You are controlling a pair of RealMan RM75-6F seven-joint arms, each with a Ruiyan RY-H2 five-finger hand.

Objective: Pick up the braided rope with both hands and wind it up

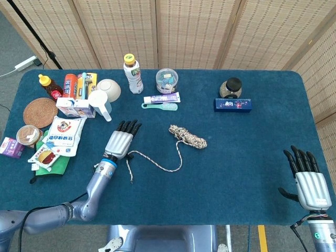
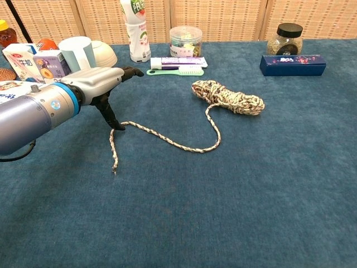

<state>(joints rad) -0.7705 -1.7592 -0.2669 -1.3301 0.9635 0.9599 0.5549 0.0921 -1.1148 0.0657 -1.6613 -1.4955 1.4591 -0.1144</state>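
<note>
The braided rope lies on the blue table as a small coil (image 1: 188, 135) (image 2: 228, 96) with a loose tail curving left to a free end (image 1: 130, 178) (image 2: 114, 167). My left hand (image 1: 119, 143) (image 2: 100, 82) hovers over the tail's bend, fingers stretched flat toward the back. Its thumb (image 2: 111, 118) points down and presses the rope against the cloth. No finger wraps the rope. My right hand (image 1: 308, 181) stands at the table's near right corner, fingers spread and holding nothing, far from the rope. The chest view does not show it.
Behind the left hand stand a white cup (image 1: 100, 104), a bowl (image 1: 108, 89) and milk cartons (image 1: 73, 107). Further back are a bottle (image 1: 133, 73), a plastic jar (image 1: 167, 81), toothpaste (image 1: 161, 98) and a green brush (image 1: 160, 106). A blue box (image 1: 232, 104) sits back right.
</note>
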